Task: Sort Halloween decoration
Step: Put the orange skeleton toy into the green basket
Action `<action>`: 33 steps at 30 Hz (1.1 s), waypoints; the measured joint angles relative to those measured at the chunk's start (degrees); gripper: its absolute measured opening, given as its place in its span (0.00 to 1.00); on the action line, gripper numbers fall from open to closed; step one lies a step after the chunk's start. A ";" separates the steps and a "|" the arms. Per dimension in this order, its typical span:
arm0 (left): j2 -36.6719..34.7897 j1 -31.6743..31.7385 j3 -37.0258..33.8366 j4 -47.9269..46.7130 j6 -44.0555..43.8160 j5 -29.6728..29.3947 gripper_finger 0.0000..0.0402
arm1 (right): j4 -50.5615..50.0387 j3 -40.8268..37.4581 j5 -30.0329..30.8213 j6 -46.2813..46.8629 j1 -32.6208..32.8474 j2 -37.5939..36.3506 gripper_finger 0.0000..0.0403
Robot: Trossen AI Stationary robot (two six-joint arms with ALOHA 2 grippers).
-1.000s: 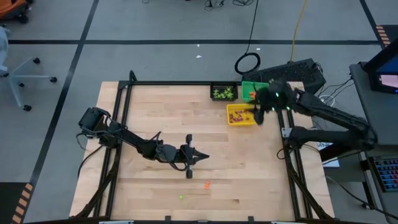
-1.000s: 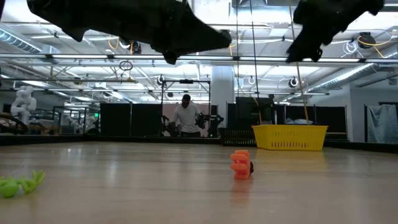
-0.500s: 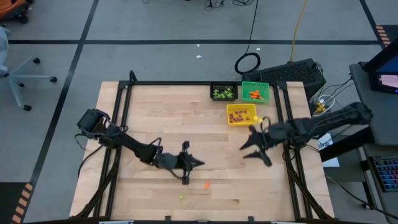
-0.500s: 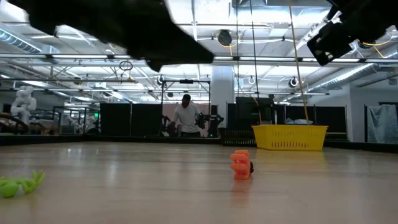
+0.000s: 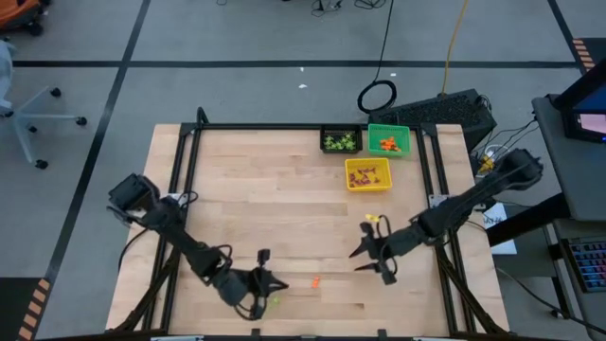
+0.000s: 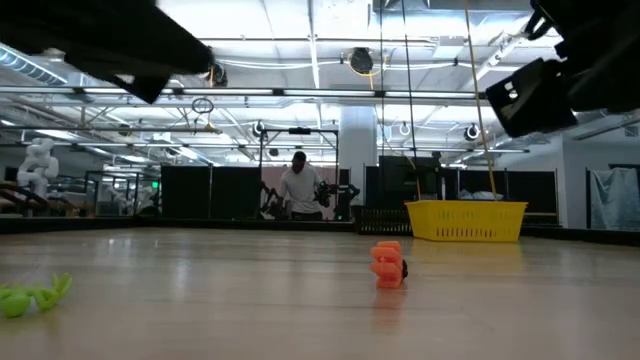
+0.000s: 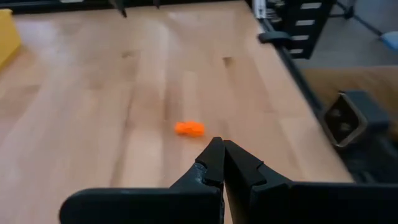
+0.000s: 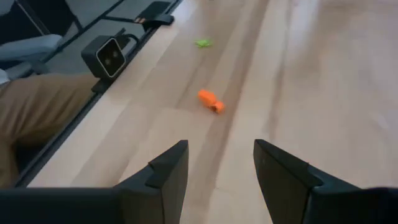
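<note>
Two Halloween decoration trinkets lie on the wooden table near its front edge: an orange one [image 5: 315,281] [image 6: 387,265] and a light-green one [image 5: 276,301] [image 6: 30,296]. My left gripper [image 5: 281,283] [image 7: 219,144] hovers shut and empty just left of the orange trinket [image 7: 189,128] and just beyond the green one. My right gripper [image 5: 358,258] [image 8: 221,155] hovers open above the table to the right of the orange trinket [image 8: 211,101], pointing toward it, with the green one [image 8: 203,43] farther off.
Three square bins stand at the far right: a black one [image 5: 341,141] with green pieces, a green one [image 5: 388,140] with orange pieces, and a yellow one [image 5: 367,174] [image 6: 466,220] with purple pieces. A black frame [image 5: 180,189] borders the table. A person stands far behind in the room.
My left gripper has swung from the table's middle toward the near edge, sinking a little and staying shut. My right gripper has come away from the bins toward the near edge, gone down and turned toward the orange trinket, staying open. The trinkets have not moved.
</note>
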 joint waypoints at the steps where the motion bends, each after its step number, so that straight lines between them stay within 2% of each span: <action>1: 0.00 -0.73 0.00 -0.07 -0.60 0.03 0.01 | 2.77 0.00 0.00 0.12 0.37 2.37 0.42; 6: 0.05 -4.22 0.02 -2.79 -7.14 2.10 0.02 | 15.60 0.02 -0.01 -1.70 1.44 12.35 0.42; 9: 0.90 -5.82 0.02 -3.12 -11.88 5.15 0.07 | 20.26 1.17 0.00 -3.99 1.43 16.75 0.42; 13: 0.99 -7.87 0.04 -2.85 -13.95 3.34 0.21 | 19.87 5.31 0.00 -5.55 1.39 21.50 0.42; 18: 1.14 -8.84 0.04 -4.89 -14.07 0.13 0.43 | 13.82 11.73 0.02 -6.94 1.32 26.25 0.42; 22: 1.14 -8.55 0.02 -6.41 -14.07 -1.42 0.53 | 12.68 15.06 -0.95 -6.94 0.12 29.66 0.42; 26: 1.14 -8.25 0.02 -6.40 -14.05 -1.49 0.56 | 15.57 17.45 -6.33 -8.01 -1.45 33.22 0.42; 33: 1.14 -8.23 0.02 -6.36 -14.07 -1.99 0.56 | 15.50 21.15 -6.23 -10.63 -3.09 38.94 0.42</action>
